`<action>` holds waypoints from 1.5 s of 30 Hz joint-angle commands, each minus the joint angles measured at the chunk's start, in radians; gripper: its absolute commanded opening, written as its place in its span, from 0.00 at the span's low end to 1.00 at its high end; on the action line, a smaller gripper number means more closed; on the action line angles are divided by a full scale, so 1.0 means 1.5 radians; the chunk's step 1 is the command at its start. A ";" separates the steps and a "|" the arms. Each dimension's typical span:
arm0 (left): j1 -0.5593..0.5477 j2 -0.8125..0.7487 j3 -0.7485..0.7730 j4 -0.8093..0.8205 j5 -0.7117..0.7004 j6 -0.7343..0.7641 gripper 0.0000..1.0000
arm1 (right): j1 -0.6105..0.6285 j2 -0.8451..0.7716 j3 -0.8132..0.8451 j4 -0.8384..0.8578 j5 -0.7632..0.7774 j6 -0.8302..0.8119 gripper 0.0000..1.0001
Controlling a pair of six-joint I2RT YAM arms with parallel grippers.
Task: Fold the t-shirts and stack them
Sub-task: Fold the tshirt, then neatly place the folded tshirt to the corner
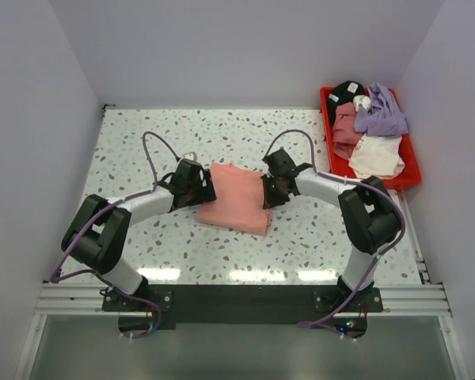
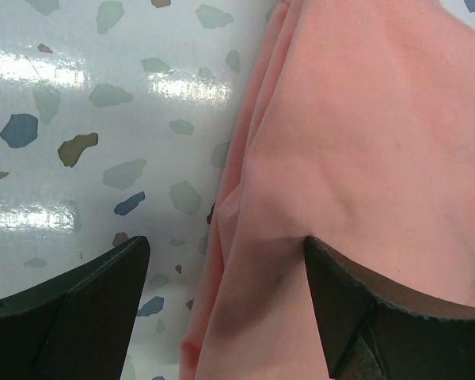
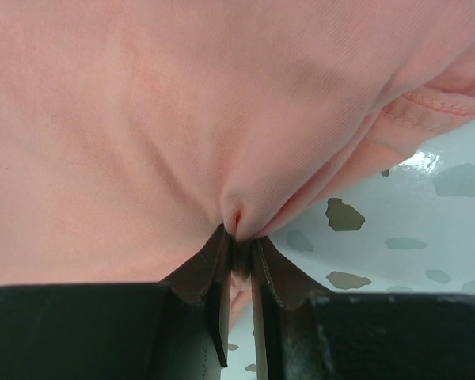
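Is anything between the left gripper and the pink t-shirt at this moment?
Nothing visible. The left gripper is open and straddles the edge of the pink t-shirt on the table. The right gripper is shut on its fabric.

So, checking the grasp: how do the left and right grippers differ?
The left gripper is open, jaws spread over the edge of the pink t-shirt; the right gripper is shut, pinching a fold of it. The left sits at its left side, the right at its right. Both are at the same shirt.
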 commanded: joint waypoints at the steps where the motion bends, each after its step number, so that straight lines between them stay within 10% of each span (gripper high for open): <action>1: 0.002 0.007 0.029 0.029 0.004 0.017 0.84 | 0.003 0.010 0.020 -0.034 0.031 -0.027 0.11; 18: 0.002 -0.147 -0.040 0.035 0.067 0.031 0.92 | -0.177 -0.166 -0.101 -0.269 0.173 -0.070 0.00; 28: 0.003 -0.235 -0.050 -0.007 0.035 0.048 1.00 | -0.228 -0.041 -0.004 -0.411 0.416 -0.117 0.00; 45: 0.006 -0.290 -0.060 -0.016 0.025 0.057 1.00 | -0.342 -0.058 -0.003 -0.298 0.570 -0.339 0.00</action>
